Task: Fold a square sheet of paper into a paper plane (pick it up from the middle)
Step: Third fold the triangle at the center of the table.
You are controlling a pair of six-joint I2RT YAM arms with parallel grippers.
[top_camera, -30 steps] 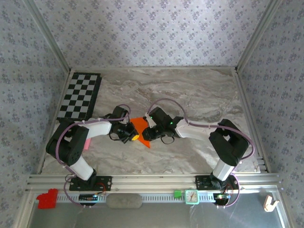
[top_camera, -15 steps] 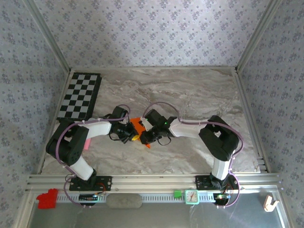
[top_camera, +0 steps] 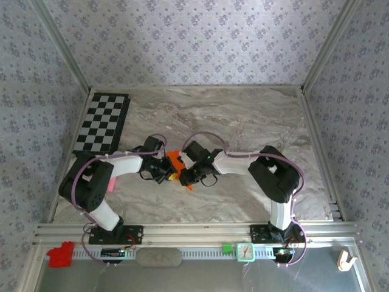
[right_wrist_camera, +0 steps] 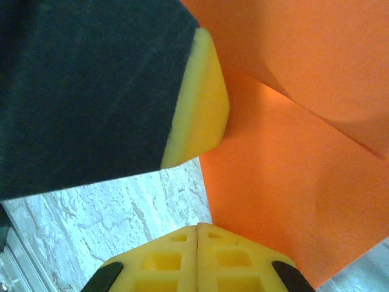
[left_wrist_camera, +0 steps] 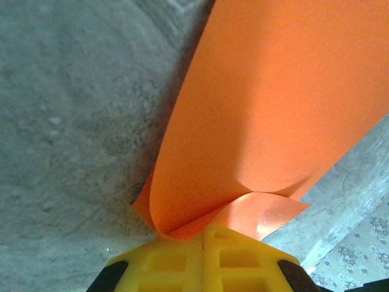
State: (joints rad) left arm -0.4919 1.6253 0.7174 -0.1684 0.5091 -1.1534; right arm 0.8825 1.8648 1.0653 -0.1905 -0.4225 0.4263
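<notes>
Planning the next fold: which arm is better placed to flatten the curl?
Probably left: the left end effector pinches the square sheet of paper right at the curl; the right end effector is shut, with no paper in it.

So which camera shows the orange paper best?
Left wrist view: the orange paper looks big and you see its curl. The right wrist view gives a cropped close-up; from the top it's a tiny patch.

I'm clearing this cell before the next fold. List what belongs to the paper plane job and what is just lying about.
Belongs to the job:
- thin bright orange sheet of paper
- left gripper, shut on that paper
- right gripper, shut close beside it

Lying about:
- black-and-white checkerboard, far left of the table
- small red plastic block, on the near rail
- grey oblong pad, on the near rail
</notes>
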